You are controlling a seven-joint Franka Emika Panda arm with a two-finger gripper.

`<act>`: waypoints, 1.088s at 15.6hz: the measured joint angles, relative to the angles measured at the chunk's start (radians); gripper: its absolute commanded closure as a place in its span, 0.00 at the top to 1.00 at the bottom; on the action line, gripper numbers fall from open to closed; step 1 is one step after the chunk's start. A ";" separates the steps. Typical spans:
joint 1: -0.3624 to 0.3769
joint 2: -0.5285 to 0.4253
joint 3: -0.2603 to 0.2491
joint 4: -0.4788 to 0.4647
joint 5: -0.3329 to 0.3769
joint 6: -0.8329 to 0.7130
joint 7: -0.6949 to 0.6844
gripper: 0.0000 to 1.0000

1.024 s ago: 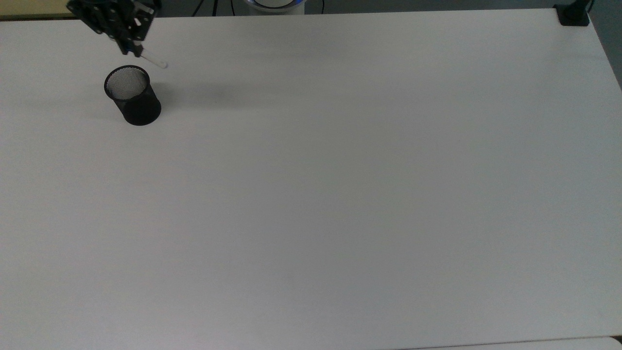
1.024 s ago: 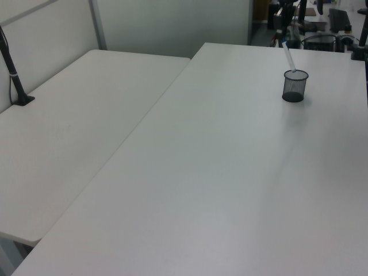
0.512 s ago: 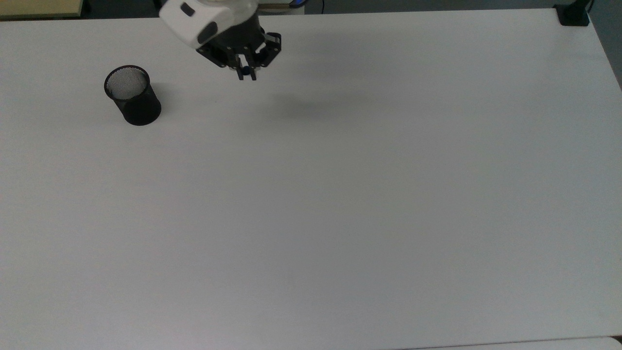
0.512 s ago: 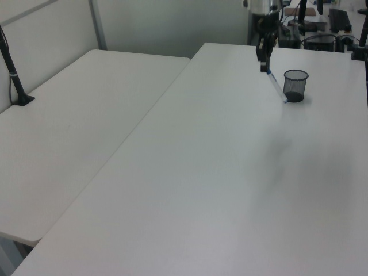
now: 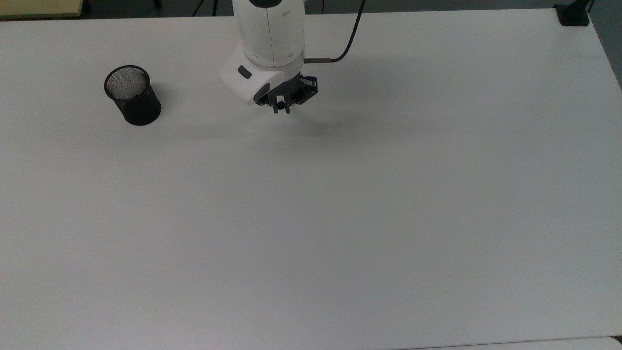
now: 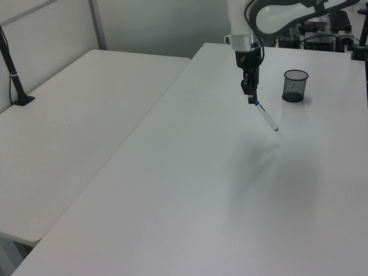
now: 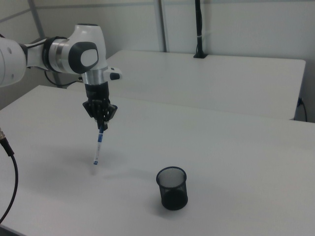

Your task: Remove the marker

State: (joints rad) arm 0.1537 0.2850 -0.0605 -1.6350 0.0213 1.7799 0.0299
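The marker (image 6: 265, 117) is a slim white pen with a blue cap, and it hangs slanted from my gripper (image 6: 251, 98), which is shut on its capped end. From above only the marker's blue cap (image 5: 281, 103) peeks out between the fingers of the gripper (image 5: 281, 109). In the right view the marker (image 7: 98, 147) points down from the gripper (image 7: 102, 127), its lower tip close to the table. The black mesh cup (image 5: 132, 96) stands upright with nothing in it, well off to the top view's left of the gripper; the cup (image 7: 173, 188) is apart from the marker.
The white table (image 5: 340, 218) is bare around the gripper. A black cable (image 5: 351, 43) trails from the arm. A black clamp (image 5: 573, 14) sits at the top view's upper right corner. A second table (image 6: 75, 115) adjoins on the left view's left.
The arm carried the marker from beside the cup towards the top view's right and down the picture. In the left view the marker is lower, now hanging clear of the cup.
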 measured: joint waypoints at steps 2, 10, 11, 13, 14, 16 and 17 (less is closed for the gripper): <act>0.000 0.013 -0.001 0.001 0.000 0.021 0.007 0.16; 0.011 0.056 -0.001 0.001 -0.005 0.079 0.022 0.53; 0.011 0.056 -0.001 0.002 -0.005 0.079 0.022 0.53; 0.011 0.056 -0.001 0.003 -0.005 0.079 0.022 0.53; 0.011 0.056 -0.001 0.003 -0.005 0.079 0.022 0.55; 0.011 0.055 -0.002 0.007 -0.005 0.079 0.028 0.68; 0.011 0.052 -0.004 0.010 -0.005 0.079 0.039 0.77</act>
State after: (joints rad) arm 0.1647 0.3373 -0.0649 -1.6254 0.0165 1.8591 0.0685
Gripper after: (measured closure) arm 0.445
